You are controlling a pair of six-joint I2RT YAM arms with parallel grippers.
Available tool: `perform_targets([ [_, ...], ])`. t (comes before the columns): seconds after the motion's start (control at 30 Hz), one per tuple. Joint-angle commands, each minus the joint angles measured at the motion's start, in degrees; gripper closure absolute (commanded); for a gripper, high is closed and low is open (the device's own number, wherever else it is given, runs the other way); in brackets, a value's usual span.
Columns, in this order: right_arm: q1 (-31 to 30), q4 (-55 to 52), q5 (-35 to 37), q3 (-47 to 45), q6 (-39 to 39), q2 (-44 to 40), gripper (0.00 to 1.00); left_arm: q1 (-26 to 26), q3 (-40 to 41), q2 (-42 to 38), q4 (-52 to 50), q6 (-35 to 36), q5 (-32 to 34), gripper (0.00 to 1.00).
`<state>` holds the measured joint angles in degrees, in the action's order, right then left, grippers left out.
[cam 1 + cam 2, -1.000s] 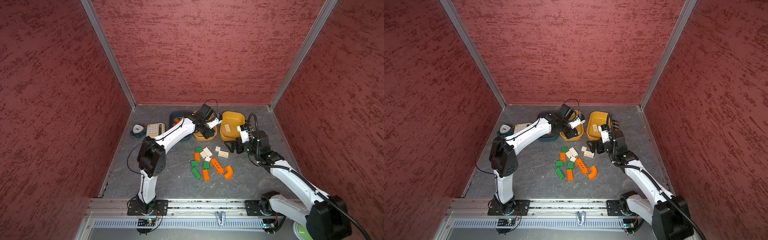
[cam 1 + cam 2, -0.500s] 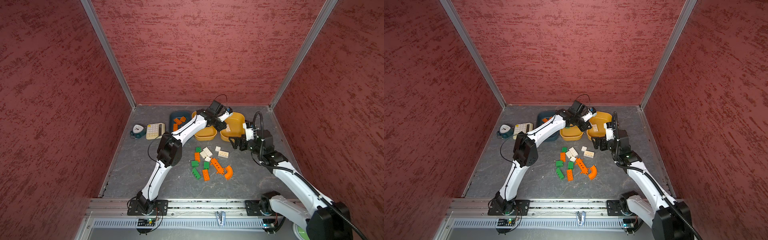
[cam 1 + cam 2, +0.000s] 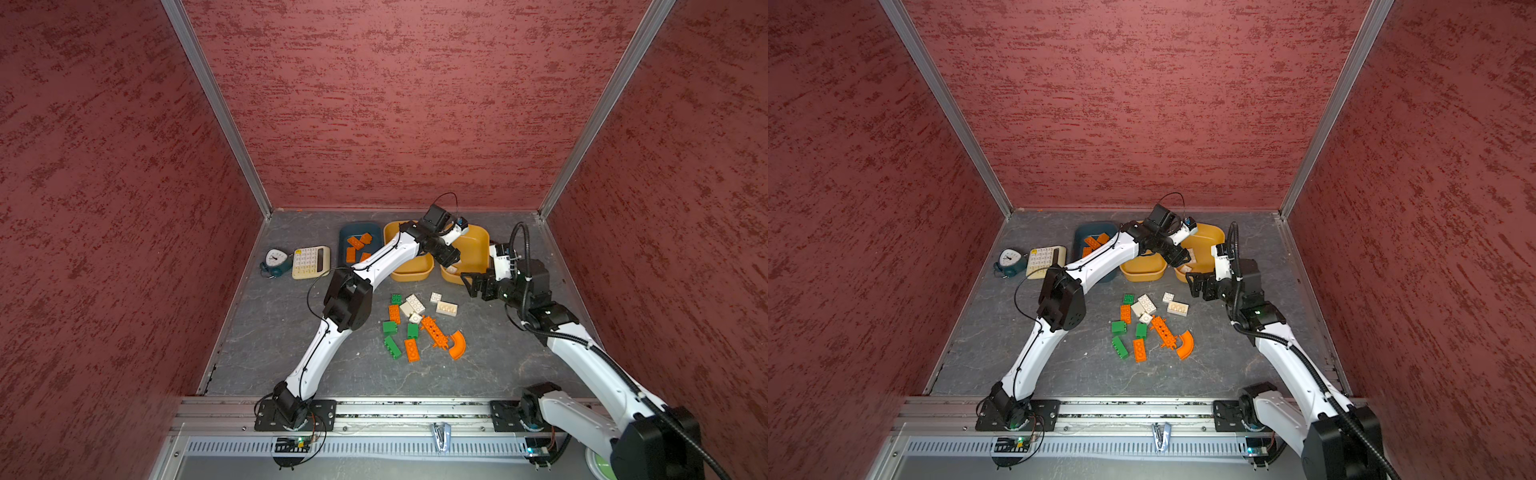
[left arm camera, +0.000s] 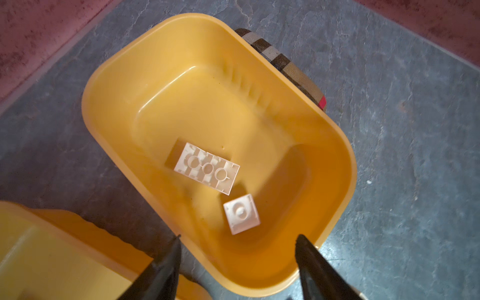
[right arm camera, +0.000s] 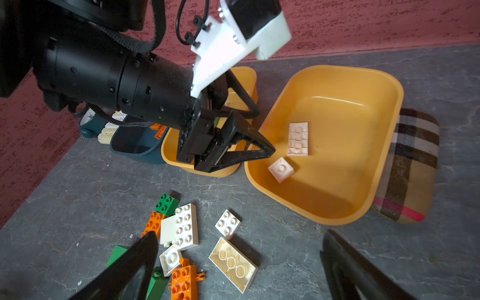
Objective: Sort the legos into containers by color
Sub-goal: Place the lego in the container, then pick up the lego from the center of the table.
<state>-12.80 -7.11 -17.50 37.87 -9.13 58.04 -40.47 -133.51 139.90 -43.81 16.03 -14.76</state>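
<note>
The left end effector hangs released and empty above one end of the mustard yellow rounded plastic tub, its black fingers spread. Inside that tub lie a long white brick, underside up, and a small square white brick. The right end effector, also spread wide and empty, hovers just in front of the tub, near the loose orange, green and white bricks on the grey surface. A second yellow tub sits just beside it, with a dark teal tub holding orange bricks beyond that.
</note>
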Motion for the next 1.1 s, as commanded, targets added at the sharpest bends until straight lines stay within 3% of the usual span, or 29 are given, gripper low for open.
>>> perform_targets([
  [0.0,0.2,1.5,-4.4,1.1,1.5,-0.5,0.01,0.6,0.7,-5.1,-5.0,-1.2,0.8,0.24],
  [0.27,0.3,2.7,-10.5,0.9,2.5,0.8,0.01,0.3,26.9,-24.7,-4.0,-6.0,4.2,0.23],
  [0.4,0.2,3.6,-13.2,0.6,2.9,1.2,0.01,0.2,40.3,-32.2,-2.2,-2.8,5.2,0.26],
  [0.5,0.1,4.1,-14.4,0.4,3.1,1.3,0.01,0.6,46.0,-34.4,-2.4,1.2,5.6,0.28],
  [0.83,-0.4,5.4,-15.2,-0.8,2.7,1.5,0.01,3.7,49.6,-31.9,-3.6,17.8,9.4,0.35],
  [1.07,-0.5,5.0,-15.0,-1.1,3.1,1.5,0.01,3.8,45.5,-26.5,-5.8,22.0,9.7,0.40],
])
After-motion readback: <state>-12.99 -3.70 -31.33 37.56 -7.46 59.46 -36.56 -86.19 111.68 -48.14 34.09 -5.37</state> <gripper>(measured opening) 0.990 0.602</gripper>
